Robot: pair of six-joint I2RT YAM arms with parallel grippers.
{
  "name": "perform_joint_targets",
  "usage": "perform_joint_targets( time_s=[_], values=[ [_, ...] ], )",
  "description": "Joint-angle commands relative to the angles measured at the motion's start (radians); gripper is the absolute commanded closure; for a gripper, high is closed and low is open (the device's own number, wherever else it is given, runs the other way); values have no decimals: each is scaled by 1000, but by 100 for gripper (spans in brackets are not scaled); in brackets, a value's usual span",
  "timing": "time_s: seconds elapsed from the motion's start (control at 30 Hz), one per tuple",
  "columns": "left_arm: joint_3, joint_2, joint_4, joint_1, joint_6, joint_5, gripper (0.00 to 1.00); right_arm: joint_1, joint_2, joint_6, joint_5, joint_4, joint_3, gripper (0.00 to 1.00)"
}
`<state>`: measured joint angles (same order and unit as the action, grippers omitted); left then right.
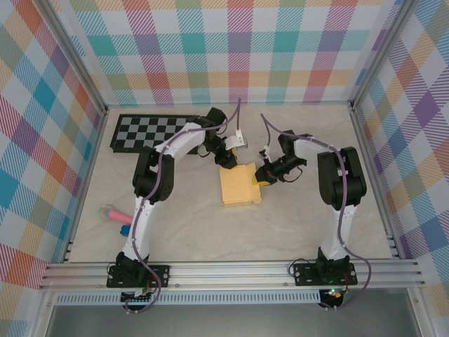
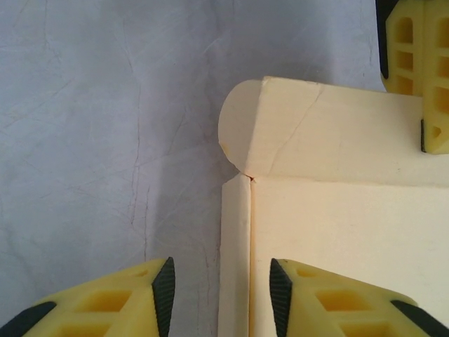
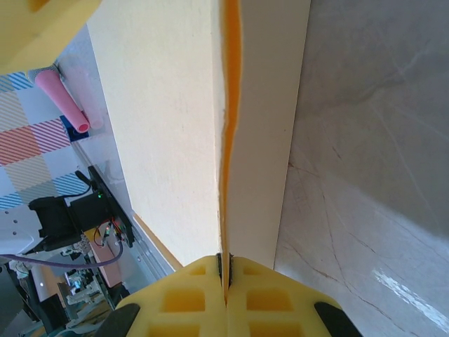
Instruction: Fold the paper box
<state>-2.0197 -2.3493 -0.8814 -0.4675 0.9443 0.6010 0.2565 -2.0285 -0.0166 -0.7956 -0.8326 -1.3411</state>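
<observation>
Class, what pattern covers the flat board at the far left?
Black-and-grey checks on the board; best in top external view.

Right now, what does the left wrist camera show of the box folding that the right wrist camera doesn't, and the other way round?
Left wrist's own: the left gripper open astride a narrow side flap, and a rounded tab at the corner. Right wrist's own: an orange seam running up from the right gripper, and a pink cylinder beyond. Shared: the right gripper shut on the box's edge, and the paper box lying on the pale marbled table.
</observation>
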Motion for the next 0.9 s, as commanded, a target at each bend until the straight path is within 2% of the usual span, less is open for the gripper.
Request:
perform_joint_targets(
  time_s=[0.0, 0.23, 0.33, 0.43, 0.57, 0.77, 0.87],
  values=[
    [-32, -17, -47, 9, 33, 29, 64, 10, 4, -31, 27, -28, -12, 100],
    [-32, -31, -72, 4, 54, 43, 71, 13, 17, -17, 34, -19, -6, 100],
    [-34, -42, -97, -14, 88, 1, 71, 15, 23, -8, 33, -9, 2, 100],
    [-24, -42, -93, -15, 85, 26, 71, 15, 27, -3, 32, -5, 2, 100],
    [-32, -49, -86, -16, 79, 23, 87, 18, 37, 0, 33, 0, 8, 100],
    [-54, -60, -108, -15, 95, 29, 92, 21, 49, -3, 29, 4, 20, 100],
    [-54, -59, -131, -18, 119, 37, 90, 23, 57, 0, 28, 12, 26, 100]
  ],
)
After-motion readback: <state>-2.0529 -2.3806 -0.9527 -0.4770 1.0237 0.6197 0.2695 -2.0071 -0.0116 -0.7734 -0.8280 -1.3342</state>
